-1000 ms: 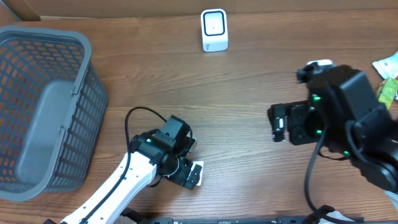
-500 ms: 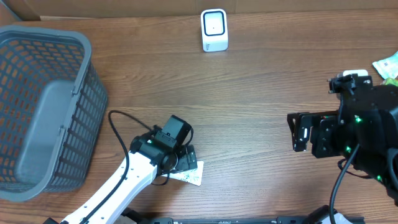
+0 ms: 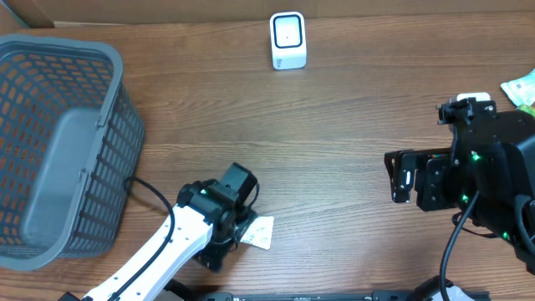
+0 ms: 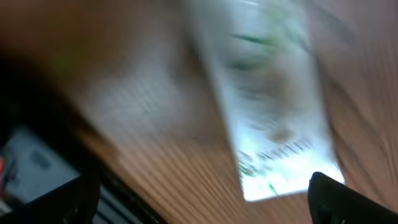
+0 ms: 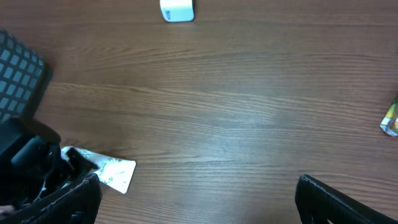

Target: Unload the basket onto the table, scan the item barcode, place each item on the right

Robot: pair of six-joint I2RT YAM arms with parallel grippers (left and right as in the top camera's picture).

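Nearest the front edge: left gripper (image 4: 199, 186), jaws spread wide, nothing clamped. The item, a flat white packet (image 3: 259, 232) with green print, lies on the table (image 3: 334, 125) partly under the left wrist, poking out at about 4 o'clock from it in the overhead. The left wrist view is badly blurred, but it shows the packet lying flat between and ahead of the fingertips (image 4: 326, 190), slanting from about 11 to 5 o'clock. In the right wrist view the long axis runs about 10 to 4 o'clock. No barcode readable in any view. Right gripper (image 3: 401, 176) sits at 3 o'clock of the packet, well apart, jaws wide and empty, so the left arm is clearly the nearer one. Grey mesh basket (image 3: 50, 150) on the left side, about 10 o'clock from the packet. Green items (image 3: 520, 88) at the right edge, not involved. Farthest: white scanner (image 3: 288, 39) at roughly 12 o'clock from the packet, well apart. Judgement: grasp not made; closing across the packet's short side looks like the next need, then carry toward 12 o'clock.
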